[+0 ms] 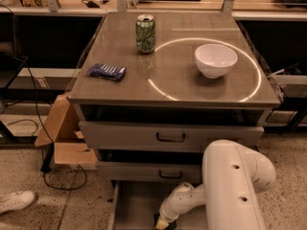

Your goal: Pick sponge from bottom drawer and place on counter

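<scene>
**Gripper low in the drawer, sponge barely showing**

The white arm's gripper (pixel 162 223) reaches down into the open grey metal bottom drawer (pixel 132 205). A dark green patch at its tip looks to be the small rectangular sponge (pixel 171 220). Whether the gripper has closed on it I cannot tell. A shallow hold could drop the sponge on the lift, or the arm could catch the drawers above on the way to the glossy grey-brown counter (pixel 120 42).

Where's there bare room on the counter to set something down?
On the counter, the widest bare patch is front middle, between blue packet, bowl and the front edge. Also back right, behind the bowl. Tighter between can and packet. The claw is down in the bottom drawer.
</scene>
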Robot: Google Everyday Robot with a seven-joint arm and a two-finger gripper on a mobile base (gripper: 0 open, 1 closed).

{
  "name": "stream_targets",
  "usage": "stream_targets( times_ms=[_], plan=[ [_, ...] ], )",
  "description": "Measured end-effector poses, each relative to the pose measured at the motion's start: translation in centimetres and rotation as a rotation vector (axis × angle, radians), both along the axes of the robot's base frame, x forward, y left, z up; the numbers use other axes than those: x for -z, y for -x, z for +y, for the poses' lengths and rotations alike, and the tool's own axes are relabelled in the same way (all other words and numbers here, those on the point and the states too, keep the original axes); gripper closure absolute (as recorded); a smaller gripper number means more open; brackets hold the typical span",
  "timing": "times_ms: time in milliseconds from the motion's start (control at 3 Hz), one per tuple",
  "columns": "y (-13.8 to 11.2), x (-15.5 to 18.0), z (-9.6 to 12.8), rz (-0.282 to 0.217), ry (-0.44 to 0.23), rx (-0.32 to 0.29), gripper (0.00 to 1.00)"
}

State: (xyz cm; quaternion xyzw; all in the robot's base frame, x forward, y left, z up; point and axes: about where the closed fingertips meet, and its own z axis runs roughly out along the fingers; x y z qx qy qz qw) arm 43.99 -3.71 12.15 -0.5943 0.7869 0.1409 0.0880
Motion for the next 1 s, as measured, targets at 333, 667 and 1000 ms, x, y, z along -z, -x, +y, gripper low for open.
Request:
stream_targets(
  times_ms=[333, 667, 1000],
  plan=[
    [0.0, 0.0, 0.0, 0.0, 0.0, 0.0, 1.0],
    [0.1, -0.1, 0.0, 0.003, 0.0, 0.0, 1.0],
    [1.0, -2.3, -0.3, -0.003, -0.035, 0.01, 1.0]
  ],
)
